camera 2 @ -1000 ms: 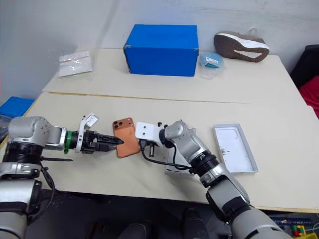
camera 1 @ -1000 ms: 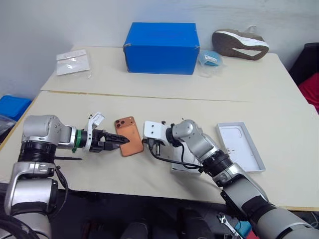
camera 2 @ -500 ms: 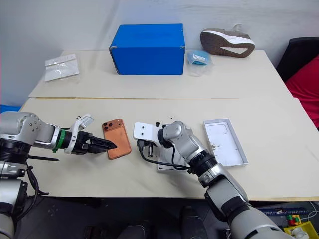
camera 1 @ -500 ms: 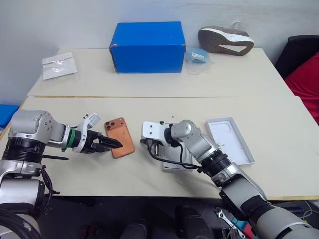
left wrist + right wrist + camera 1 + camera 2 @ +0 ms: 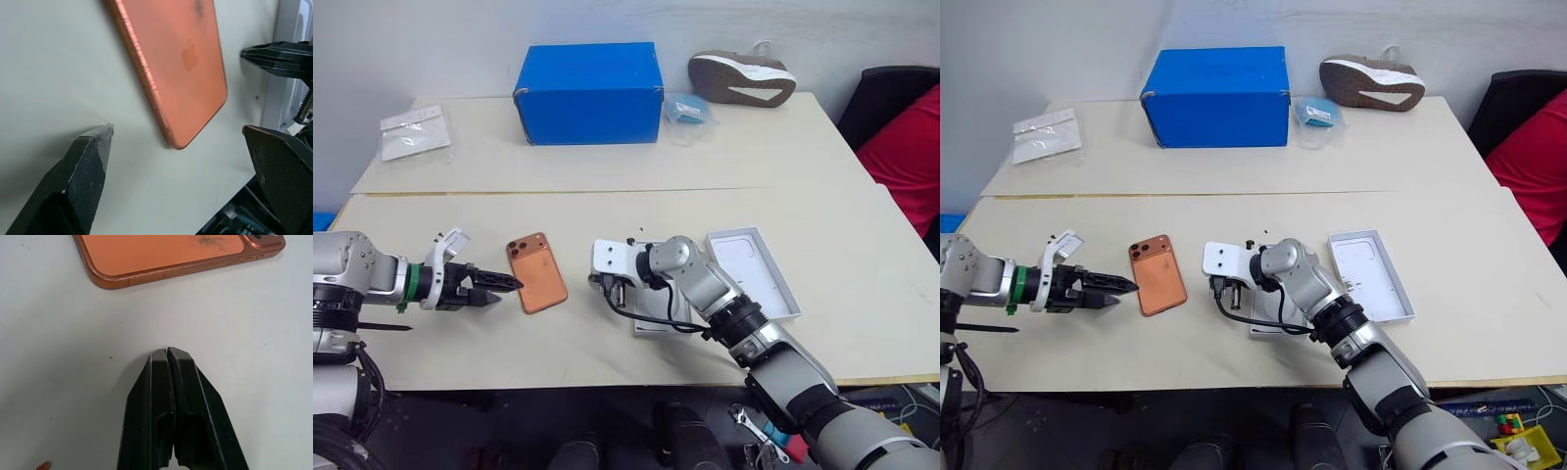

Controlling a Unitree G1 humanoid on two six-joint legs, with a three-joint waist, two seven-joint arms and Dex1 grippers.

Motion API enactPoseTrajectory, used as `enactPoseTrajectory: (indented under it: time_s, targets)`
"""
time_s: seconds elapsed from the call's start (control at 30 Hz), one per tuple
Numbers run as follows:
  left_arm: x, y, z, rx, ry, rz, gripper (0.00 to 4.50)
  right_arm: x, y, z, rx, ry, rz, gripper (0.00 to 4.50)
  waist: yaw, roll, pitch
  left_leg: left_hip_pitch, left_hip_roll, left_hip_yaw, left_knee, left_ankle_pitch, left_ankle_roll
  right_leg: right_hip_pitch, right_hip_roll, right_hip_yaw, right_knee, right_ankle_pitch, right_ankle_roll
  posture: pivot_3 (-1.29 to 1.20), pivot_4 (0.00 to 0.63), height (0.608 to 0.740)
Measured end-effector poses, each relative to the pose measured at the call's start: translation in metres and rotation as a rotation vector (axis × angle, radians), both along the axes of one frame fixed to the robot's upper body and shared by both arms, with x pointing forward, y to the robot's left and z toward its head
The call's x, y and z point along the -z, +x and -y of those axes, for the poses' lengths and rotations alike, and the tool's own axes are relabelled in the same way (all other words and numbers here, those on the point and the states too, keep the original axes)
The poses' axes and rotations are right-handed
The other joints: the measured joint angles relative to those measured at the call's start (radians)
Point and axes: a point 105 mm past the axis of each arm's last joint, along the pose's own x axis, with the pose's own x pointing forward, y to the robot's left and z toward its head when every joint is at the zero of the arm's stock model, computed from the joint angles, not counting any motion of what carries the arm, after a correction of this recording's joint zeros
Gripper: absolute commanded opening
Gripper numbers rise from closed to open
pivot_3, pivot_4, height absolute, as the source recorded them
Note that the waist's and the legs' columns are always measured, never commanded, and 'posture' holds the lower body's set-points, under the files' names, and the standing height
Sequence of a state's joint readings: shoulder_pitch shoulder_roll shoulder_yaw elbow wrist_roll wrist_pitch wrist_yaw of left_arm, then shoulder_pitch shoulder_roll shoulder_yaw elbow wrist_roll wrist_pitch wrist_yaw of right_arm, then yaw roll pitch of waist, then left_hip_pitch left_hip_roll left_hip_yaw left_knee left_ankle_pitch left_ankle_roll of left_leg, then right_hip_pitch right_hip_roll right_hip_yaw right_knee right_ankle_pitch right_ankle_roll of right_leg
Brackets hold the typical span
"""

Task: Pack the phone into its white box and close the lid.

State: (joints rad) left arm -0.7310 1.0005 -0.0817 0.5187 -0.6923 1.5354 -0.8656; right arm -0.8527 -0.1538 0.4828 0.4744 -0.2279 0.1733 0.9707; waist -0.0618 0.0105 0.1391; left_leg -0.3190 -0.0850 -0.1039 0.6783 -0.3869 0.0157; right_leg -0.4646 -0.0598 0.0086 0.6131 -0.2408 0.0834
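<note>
Phone (image 5: 535, 273) between both end effectors

We read this as lab or test room: two plain beige tables (image 5: 607, 211) pushed together against bare pale wall (image 5: 460, 39); odd props on far table: blue box (image 5: 588, 79), single shoe (image 5: 741, 76), plastic bags (image 5: 409, 132).

The two head views look down from high up over the table (image 5: 607, 166) and show nearly the same scene. Each wrist view sits very close to the tabletop and looks along its own fingers. Both wrist views share the phone (image 5: 176, 63), from opposite sides.
</note>
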Motion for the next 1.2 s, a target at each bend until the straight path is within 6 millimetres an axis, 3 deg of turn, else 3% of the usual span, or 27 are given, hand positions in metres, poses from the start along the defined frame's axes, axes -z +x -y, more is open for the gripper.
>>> enactPoseTrajectory:
  time_s: [0.27,0.7,0.93,1.03,1.13,1.2]
  targets:
    - [0.000,0.000,0.006,0.009,0.014,-0.005,4.48,-0.001,-0.001,-0.005,-0.008,0.007,-0.005,0.00,0.005,0.000,0.000,0.000,0.000,0.000,0.000,0.000,0.000,0.000,0.000,0.000,0.000,0.000,0.000,0.00,0.150,0.740]
    - [0.010,0.017,0.057,0.093,-0.079,0.062,4.48,0.004,-0.002,-0.017,-0.010,0.016,-0.042,0.00,0.063,0.006,-0.004,0.003,-0.009,-0.006,0.002,0.000,0.005,0.004,-0.005,-0.001,0.005,0.000,0.000,0.00,0.150,0.740]
    - [0.009,0.017,0.064,0.106,-0.111,0.069,4.48,0.004,0.001,-0.014,0.008,0.025,-0.053,0.00,0.063,0.008,-0.005,0.003,-0.009,-0.008,0.002,0.001,0.006,0.005,-0.007,-0.001,0.004,0.000,0.000,0.00,0.150,0.740]
    - [0.010,0.013,0.068,0.119,-0.187,0.059,4.48,0.003,0.003,-0.012,0.017,0.027,-0.051,0.00,0.060,0.008,-0.005,0.002,-0.009,-0.008,0.002,0.000,0.006,0.005,-0.007,-0.002,0.004,0.000,0.000,0.00,0.150,0.740]
    - [0.012,0.007,0.092,0.181,-0.346,0.024,4.48,0.002,0.000,-0.016,0.006,0.037,-0.050,0.00,0.057,0.005,-0.005,-0.001,-0.009,-0.010,0.002,0.000,0.005,0.003,-0.007,-0.003,0.003,0.000,0.000,0.00,0.150,0.740]
    - [0.012,0.005,0.098,0.187,-0.403,0.004,4.48,0.001,-0.002,-0.021,-0.008,0.047,-0.054,0.00,0.042,0.000,-0.002,-0.002,-0.007,-0.010,0.002,0.000,0.004,0.001,-0.005,-0.003,0.002,0.000,0.000,0.00,0.150,0.740]
